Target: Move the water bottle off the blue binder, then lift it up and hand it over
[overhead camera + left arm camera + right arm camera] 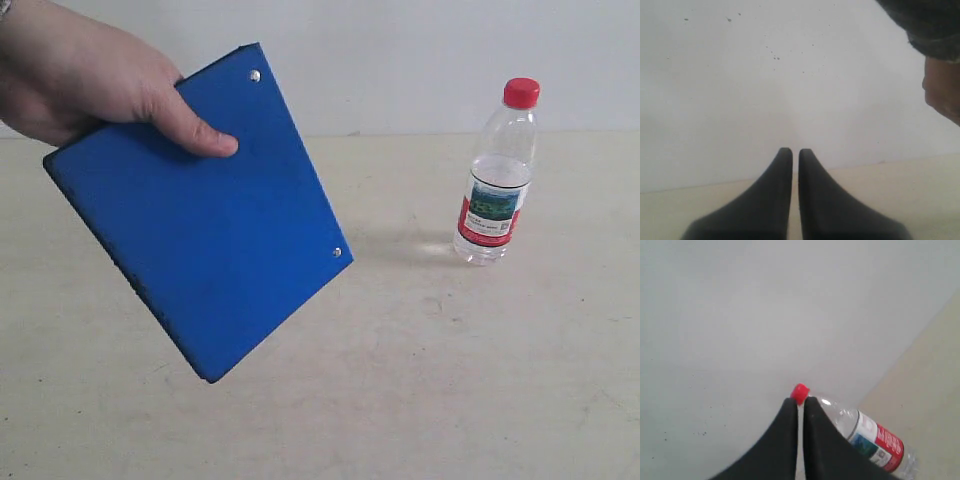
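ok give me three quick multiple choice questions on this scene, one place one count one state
1. Where is the water bottle? A on the blue binder B upright on the table C lying on its side
2. How many silver rivets show on the binder? A two B four C none
3. The binder is: A flat on the table B held tilted by a hand C standing open
Answers: 1 B, it stands on the table, apart from the binder; 2 A, one near each end of one edge; 3 B, a thumb presses its face.
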`<state>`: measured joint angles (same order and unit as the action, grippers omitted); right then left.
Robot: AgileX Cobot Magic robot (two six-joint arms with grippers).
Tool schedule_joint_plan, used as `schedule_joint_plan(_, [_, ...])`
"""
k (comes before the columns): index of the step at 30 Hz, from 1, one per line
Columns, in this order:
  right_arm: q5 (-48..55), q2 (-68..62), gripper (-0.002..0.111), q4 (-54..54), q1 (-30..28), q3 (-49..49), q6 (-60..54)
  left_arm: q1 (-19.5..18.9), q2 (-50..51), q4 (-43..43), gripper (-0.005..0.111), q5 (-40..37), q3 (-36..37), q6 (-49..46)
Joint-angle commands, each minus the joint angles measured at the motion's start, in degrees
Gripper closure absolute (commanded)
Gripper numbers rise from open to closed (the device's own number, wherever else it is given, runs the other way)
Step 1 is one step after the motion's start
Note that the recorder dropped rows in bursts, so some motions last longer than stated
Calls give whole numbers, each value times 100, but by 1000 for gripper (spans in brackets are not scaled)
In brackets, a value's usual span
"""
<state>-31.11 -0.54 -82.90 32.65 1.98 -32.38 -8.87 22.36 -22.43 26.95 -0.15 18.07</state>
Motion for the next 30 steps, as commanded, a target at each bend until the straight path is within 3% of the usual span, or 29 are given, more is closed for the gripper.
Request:
schedule_joint_plan(1, [770, 54, 109, 1968, -10, 420, 184, 16, -21, 76, 102, -41, 15, 52])
schedule_joint_plan(3, [1349, 54, 109, 2333, -10, 846, 66, 16, -21, 76, 102, -41, 15, 52])
schedule_joint_plan(6, [2433, 54, 109, 2364, -10, 1725, -1007, 16, -21, 76, 102, -36, 15, 83])
schedule_joint_plan(9, [4219, 54, 109, 2511, -10, 2688, -2343, 16, -21, 76, 102, -36, 15, 161])
schedule_joint_plan(11, [5807, -8, 109, 3245, -10, 3315, -2601, 16, -21, 76, 102, -46, 15, 162])
schedule_joint_plan(15, [8666, -245, 109, 5479, -10, 3988, -1264, 16, -21, 76, 102, -45, 15, 199])
schedule_joint_plan(18, [9598, -387, 109, 7154, -10, 3708, -89, 16, -21, 76, 102, -118, 15, 275])
schedule_joint_plan(24, [8936, -396, 109, 10199, -10, 2664, 1428, 16, -21, 61, 102, -377, 15, 373])
schedule_joint_plan(27, [7961, -396, 109, 11133, -10, 2503, 3516, 16, -21, 61, 102, -465, 15, 414])
schedule_joint_plan(30, [6704, -396, 109, 11358, -10, 2419, 5401, 16, -21, 61, 102, -465, 15, 414])
